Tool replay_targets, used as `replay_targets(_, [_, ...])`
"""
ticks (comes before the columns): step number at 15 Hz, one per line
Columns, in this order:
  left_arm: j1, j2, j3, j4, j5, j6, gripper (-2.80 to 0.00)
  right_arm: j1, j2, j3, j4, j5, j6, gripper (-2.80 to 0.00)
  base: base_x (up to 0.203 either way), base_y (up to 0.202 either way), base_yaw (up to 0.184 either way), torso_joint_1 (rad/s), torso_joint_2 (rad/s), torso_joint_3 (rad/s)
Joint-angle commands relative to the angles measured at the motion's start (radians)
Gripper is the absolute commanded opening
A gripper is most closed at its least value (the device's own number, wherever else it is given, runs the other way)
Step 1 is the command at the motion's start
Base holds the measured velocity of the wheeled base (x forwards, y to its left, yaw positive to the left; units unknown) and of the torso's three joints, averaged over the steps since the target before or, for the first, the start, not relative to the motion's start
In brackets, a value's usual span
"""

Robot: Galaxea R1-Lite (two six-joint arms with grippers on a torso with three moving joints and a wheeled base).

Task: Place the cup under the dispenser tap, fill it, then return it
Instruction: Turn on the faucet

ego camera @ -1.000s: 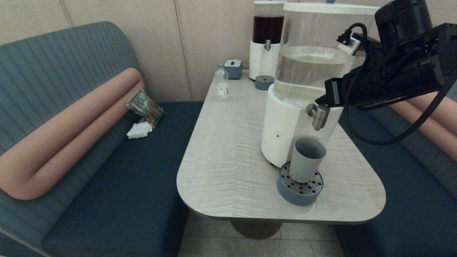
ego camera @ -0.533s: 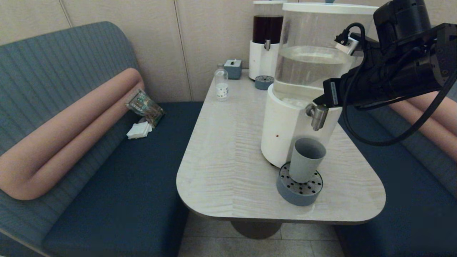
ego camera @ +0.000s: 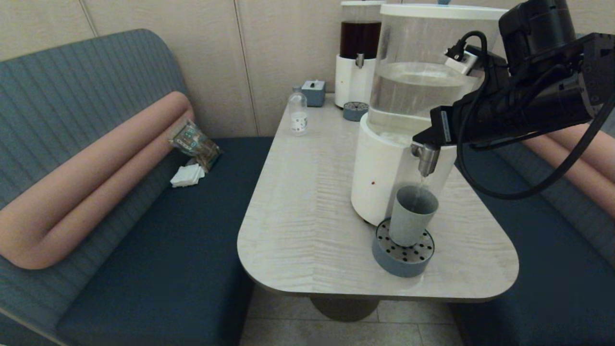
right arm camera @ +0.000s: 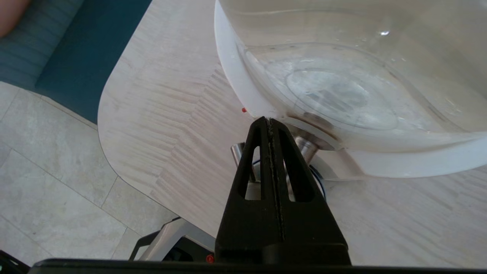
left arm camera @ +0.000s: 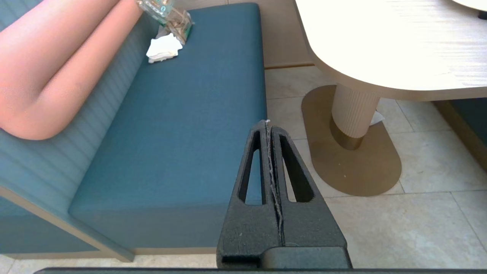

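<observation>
The grey-blue cup [ego camera: 412, 216] stands upright on a round perforated drip tray [ego camera: 402, 262], right under the steel dispenser tap [ego camera: 426, 161] of the large clear-tank dispenser [ego camera: 418, 81]. A thin stream runs from the tap into the cup. My right gripper [ego camera: 423, 139] is shut, its tip resting on top of the tap and against the white base. The right wrist view shows the shut right gripper [right arm camera: 268, 121] over the tap [right arm camera: 239, 150]; the cup is mostly hidden there. My left gripper [left arm camera: 267, 123] is shut and empty, held nearly level, higher than the bench seat.
At the back of the table [ego camera: 307, 202] stand a small clear bottle [ego camera: 298, 114], a grey box [ego camera: 314, 92], a dark-liquid dispenser [ego camera: 359, 53] and its drip tray [ego camera: 356, 111]. A snack packet [ego camera: 194, 143] and napkins [ego camera: 188, 175] lie on the left bench.
My right gripper has slid a little to the left over the tap's top. Liquid now runs from the tap into the cup; before, none flowed.
</observation>
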Motion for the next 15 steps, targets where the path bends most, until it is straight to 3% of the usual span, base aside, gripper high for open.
replay_targets(1, [0.0,0.001,0.0,0.0,0.0,0.0,-2.8,0.008,0.006,-0.008,0.006,0.001,0.001,-2.8,0.0,0.0,0.0,0.0,0.0,0.0])
replay_targets(10, [0.0,0.001,0.0,0.0,0.0,0.0,-2.8,-0.015,-0.002,-0.008,-0.004,-0.001,0.001,-2.8,0.0,0.0,0.0,0.0,0.0,0.0])
replay_targets(15, [0.0,0.001,0.0,0.0,0.0,0.0,-2.8,-0.076,-0.045,-0.003,-0.007,0.004,-0.005,-2.8,0.0,0.0,0.0,0.0,0.0,0.0])
